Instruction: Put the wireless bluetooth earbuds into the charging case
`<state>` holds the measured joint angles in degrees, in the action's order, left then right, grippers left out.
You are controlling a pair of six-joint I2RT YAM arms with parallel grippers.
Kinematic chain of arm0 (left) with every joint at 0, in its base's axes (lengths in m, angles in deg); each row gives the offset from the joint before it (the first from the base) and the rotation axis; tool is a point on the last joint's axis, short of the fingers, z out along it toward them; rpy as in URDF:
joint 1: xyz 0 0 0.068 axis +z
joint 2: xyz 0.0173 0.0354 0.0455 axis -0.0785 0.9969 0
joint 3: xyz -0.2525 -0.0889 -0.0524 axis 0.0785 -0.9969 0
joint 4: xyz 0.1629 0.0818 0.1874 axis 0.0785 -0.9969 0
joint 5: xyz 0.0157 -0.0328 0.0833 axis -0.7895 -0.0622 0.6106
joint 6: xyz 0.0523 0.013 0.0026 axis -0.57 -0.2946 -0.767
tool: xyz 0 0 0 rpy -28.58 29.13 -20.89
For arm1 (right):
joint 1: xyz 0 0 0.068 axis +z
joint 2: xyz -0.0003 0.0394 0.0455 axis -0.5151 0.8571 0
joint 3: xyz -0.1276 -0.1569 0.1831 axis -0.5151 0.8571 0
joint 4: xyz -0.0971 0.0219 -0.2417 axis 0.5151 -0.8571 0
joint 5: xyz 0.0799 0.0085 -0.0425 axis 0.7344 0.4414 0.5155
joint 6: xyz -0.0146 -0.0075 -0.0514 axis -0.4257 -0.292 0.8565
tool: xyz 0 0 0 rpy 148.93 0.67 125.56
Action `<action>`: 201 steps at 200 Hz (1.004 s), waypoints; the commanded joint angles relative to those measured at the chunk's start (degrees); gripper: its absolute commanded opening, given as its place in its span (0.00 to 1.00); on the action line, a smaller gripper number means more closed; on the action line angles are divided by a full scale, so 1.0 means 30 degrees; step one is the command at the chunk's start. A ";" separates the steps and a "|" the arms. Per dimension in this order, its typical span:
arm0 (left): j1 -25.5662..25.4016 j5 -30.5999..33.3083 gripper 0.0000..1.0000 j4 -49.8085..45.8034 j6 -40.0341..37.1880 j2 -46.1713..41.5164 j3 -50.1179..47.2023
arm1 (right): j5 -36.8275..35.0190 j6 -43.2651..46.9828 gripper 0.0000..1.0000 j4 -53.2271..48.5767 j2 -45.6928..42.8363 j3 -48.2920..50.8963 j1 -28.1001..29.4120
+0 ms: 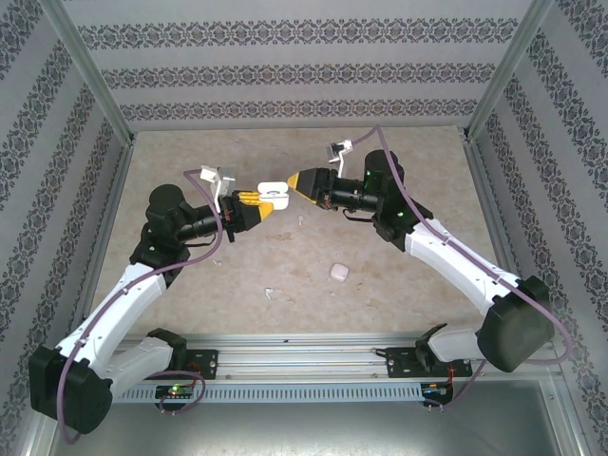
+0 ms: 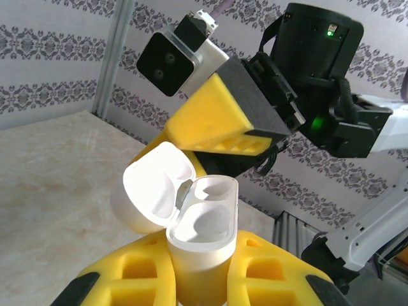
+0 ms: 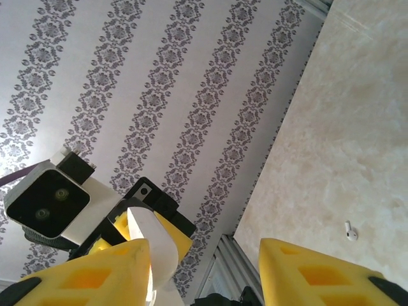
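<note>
My left gripper (image 2: 204, 264) is shut on the white charging case (image 2: 203, 237), held upright above the table. Its lid (image 2: 156, 185) is flipped open to the left, and both wells look empty. From above, the case (image 1: 272, 190) sits between the two grippers. My right gripper (image 1: 298, 182) hovers just beside it with its yellow fingers (image 2: 220, 115) apart and nothing between them. The right gripper (image 3: 203, 255) stands open, the case lid (image 3: 153, 252) beside its left finger. Two earbuds lie on the table. Two tiny white earbuds (image 1: 300, 220) (image 1: 270, 294) lie on the tabletop.
A second white case (image 1: 339, 272), closed, rests on the beige tabletop (image 1: 399, 171) right of centre. Patterned walls enclose the table on three sides. The aluminium rail (image 1: 304, 353) with both arm bases runs along the near edge.
</note>
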<state>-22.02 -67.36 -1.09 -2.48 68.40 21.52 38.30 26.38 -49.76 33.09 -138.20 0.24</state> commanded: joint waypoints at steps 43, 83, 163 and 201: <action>-0.0001 0.2588 0.00 -0.1586 -0.1726 -0.1259 -0.1182 | -0.1610 0.1955 0.48 -0.3955 -0.1657 -0.0355 0.0382; 0.0055 0.5344 0.00 -0.2910 -0.2083 -0.3027 -0.3068 | -0.4476 0.2899 0.48 -0.7622 -0.1681 0.0446 0.1950; 0.0352 0.8358 0.00 -0.6631 -0.2419 -0.7360 -0.5612 | -0.7375 0.0523 0.47 -0.9596 0.2853 0.1714 0.5626; 0.0342 1.1667 0.00 -1.0991 -0.3583 -0.8701 -0.4594 | -0.7940 0.0563 0.43 -1.2017 0.6808 -0.0365 0.7580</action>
<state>-21.63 -40.28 -23.37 -9.52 44.48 4.61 17.27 28.65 -78.92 47.41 -134.36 19.50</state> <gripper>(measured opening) 0.151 0.458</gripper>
